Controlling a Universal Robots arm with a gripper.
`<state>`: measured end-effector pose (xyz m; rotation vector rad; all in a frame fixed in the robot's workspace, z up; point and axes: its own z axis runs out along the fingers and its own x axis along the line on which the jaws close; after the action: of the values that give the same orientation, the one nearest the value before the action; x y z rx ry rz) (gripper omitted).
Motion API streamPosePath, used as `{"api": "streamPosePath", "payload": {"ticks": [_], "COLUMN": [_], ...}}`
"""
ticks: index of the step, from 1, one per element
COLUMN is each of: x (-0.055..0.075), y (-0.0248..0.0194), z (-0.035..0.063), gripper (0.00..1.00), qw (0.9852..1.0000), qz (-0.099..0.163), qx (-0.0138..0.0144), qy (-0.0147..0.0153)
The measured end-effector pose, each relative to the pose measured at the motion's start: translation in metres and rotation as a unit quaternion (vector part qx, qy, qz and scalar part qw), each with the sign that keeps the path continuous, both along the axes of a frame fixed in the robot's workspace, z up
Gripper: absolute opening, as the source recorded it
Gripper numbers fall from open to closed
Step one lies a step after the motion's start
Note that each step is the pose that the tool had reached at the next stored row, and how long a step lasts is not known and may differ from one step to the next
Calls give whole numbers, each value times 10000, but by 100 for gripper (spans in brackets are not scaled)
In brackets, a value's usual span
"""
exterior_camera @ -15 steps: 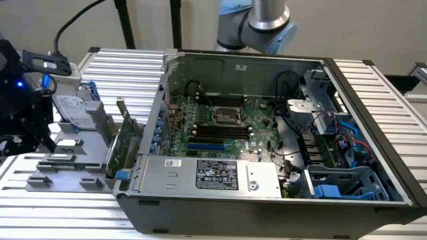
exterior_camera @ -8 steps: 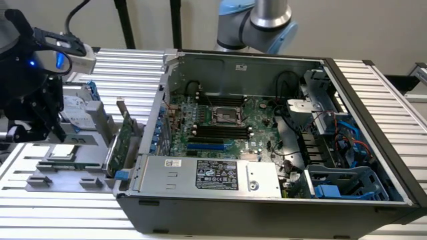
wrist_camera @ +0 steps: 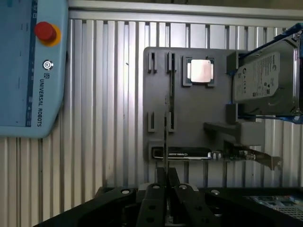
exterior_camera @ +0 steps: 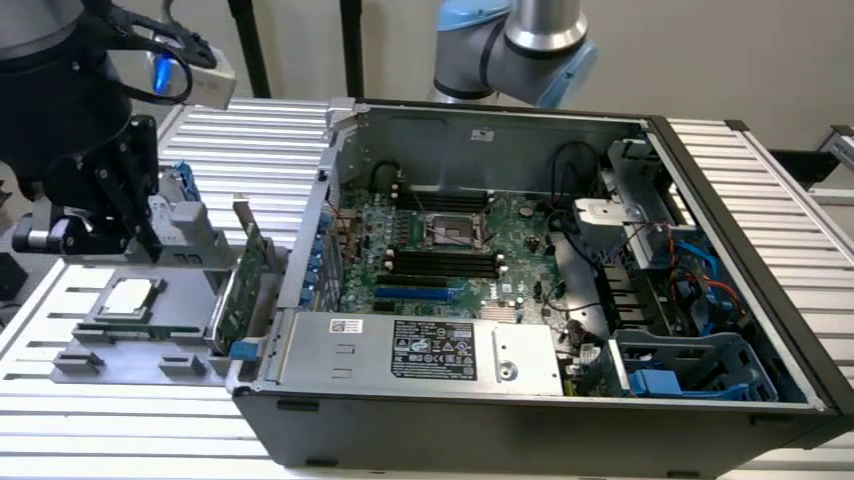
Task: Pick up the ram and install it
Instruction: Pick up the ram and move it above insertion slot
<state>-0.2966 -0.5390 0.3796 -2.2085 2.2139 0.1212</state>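
Observation:
The ram [wrist_camera: 166, 111] is a thin stick held in my gripper; another stick stands on edge in the slotted holders of the grey fixture plate [wrist_camera: 199, 118]. In the exterior view that other stick is a narrow green strip along the near side of that plate [exterior_camera: 80, 345]. My gripper [wrist_camera: 166, 178] hangs above the plate. Its black fingers [wrist_camera: 160, 179] are closed on the ram. The gripper's black body [exterior_camera: 94, 185] is at the exterior view's left, above the plate. The black memory slots [exterior_camera: 434, 262] lie on the motherboard inside the open case.
The square silver processor [wrist_camera: 200, 71] and a hard drive [wrist_camera: 262, 78] sit on the plate, and the large green expansion card [exterior_camera: 247, 285] stands by the case wall. A blue teach pendant [wrist_camera: 28, 71] lies on the slatted table. The power supply [exterior_camera: 414, 347] fills the case's near side.

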Motion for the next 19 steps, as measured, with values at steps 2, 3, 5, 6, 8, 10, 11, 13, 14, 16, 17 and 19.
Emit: {"api": "streamPosePath", "payload": {"ticks": [2, 3, 5, 6, 8, 10, 11, 13, 14, 16, 17, 19], "x": [90, 134, 226, 274, 363, 455, 500, 589, 634, 729, 773, 863], "y": [1, 0, 0, 0, 1, 1, 2, 3, 4, 5, 6, 8], "z": [57, 77, 99, 105, 108, 110, 109, 110, 110, 110, 110, 110], "gripper": [0, 0, 0, 0, 0, 0, 0, 0, 0, 0, 0, 0], "qw": [10000, 10000, 10000, 10000, 10000, 10000, 10000, 10000, 10000, 10000, 10000, 10000], "qz": [0, 0, 0, 0, 0, 0, 0, 0, 0, 0, 0, 0], "qx": [7, 9, 17, 22, 32, 37, 40, 44, 46, 50, 51, 54], "qy": [0, 1, 2, 2, 2, 3, 3, 3, 4, 5, 5, 7]}}
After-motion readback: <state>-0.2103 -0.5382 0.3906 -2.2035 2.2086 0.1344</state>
